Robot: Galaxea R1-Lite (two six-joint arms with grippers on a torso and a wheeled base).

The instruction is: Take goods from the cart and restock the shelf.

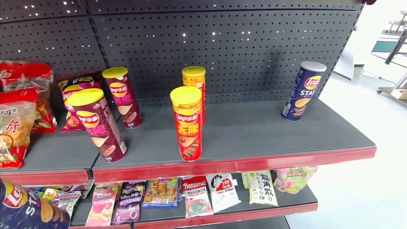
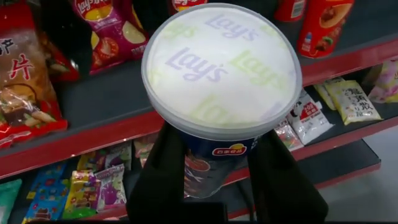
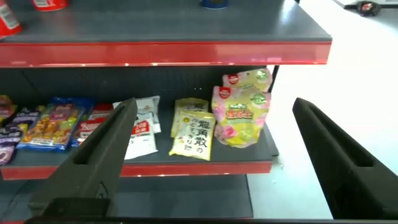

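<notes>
A dark blue chips can with a white lid (image 2: 221,68) stands upright between the fingers (image 2: 163,168) of my left gripper (image 2: 217,171), which is shut on its body. The same can (image 1: 25,206) shows at the lower left of the head view, in front of and below the upper grey shelf (image 1: 254,133). A matching blue can (image 1: 302,92) stands at the shelf's far right. My right gripper (image 3: 217,155) is open with nothing in it and faces the lower shelf (image 3: 186,169).
Two red cans (image 1: 187,127) and two maroon cans (image 1: 98,124) stand on the upper shelf, with chip bags (image 1: 19,111) at its left. Bare shelf lies between the red cans and the blue one. Snack packets (image 1: 197,194) fill the lower shelf.
</notes>
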